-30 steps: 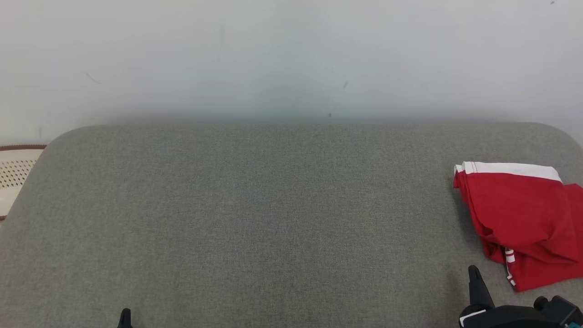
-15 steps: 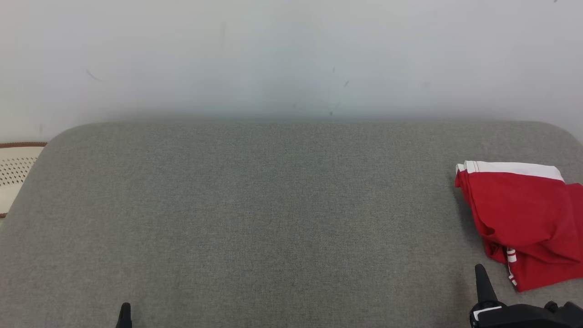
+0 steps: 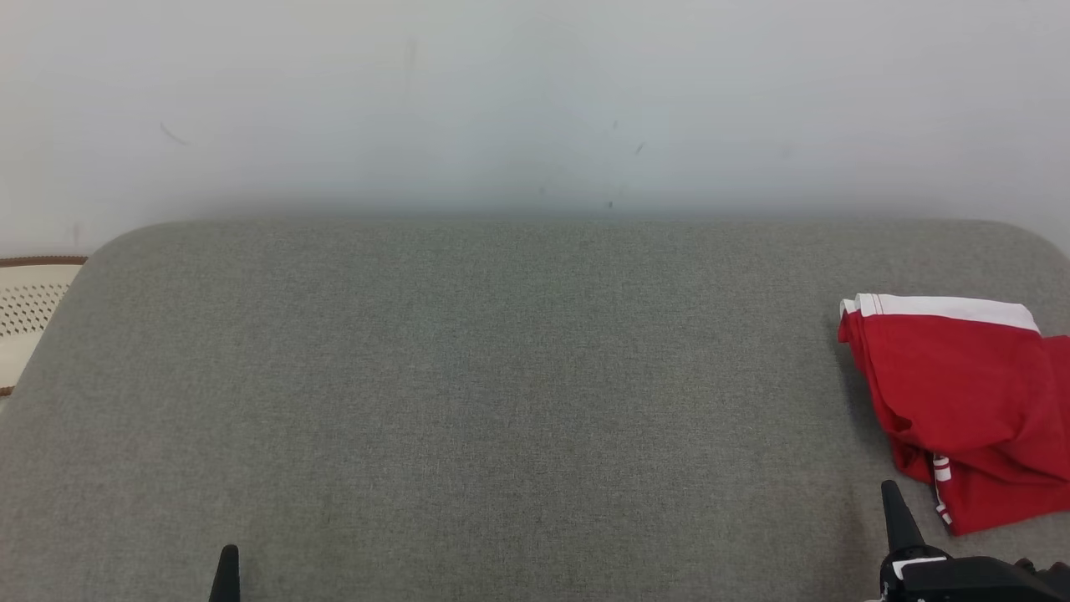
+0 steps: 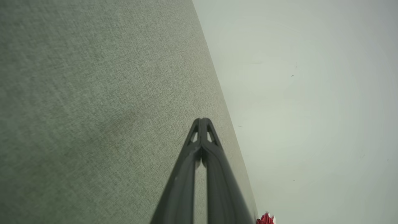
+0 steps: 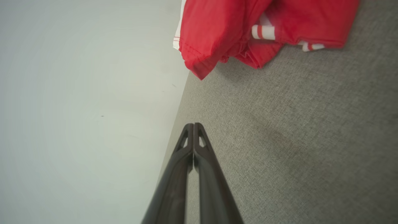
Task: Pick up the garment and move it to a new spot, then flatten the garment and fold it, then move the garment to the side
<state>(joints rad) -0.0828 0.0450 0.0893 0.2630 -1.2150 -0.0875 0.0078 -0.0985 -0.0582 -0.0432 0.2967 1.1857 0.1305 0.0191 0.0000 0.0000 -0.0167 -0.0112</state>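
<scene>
A red garment (image 3: 961,401) with a white band and white stripes lies bunched at the right end of the grey cushion (image 3: 501,376), its white band turned toward the cushion's far edge, where a pale wall (image 3: 535,100) rises. The right gripper (image 5: 193,125) is at the cushion's near edge, just beside the garment's lower corner but apart from it. Its two dark fingers are pressed together tip to tip, with nothing between them. The left gripper (image 4: 202,119) is at the same near edge, toward the cushion's left end and well apart from the garment. Its fingers likewise meet at the tips and grip nothing. Whether either fingertip rests on the cushion's fabric cannot be told. A cream perforated object (image 3: 29,318) sits just beyond the cushion's left end.
</scene>
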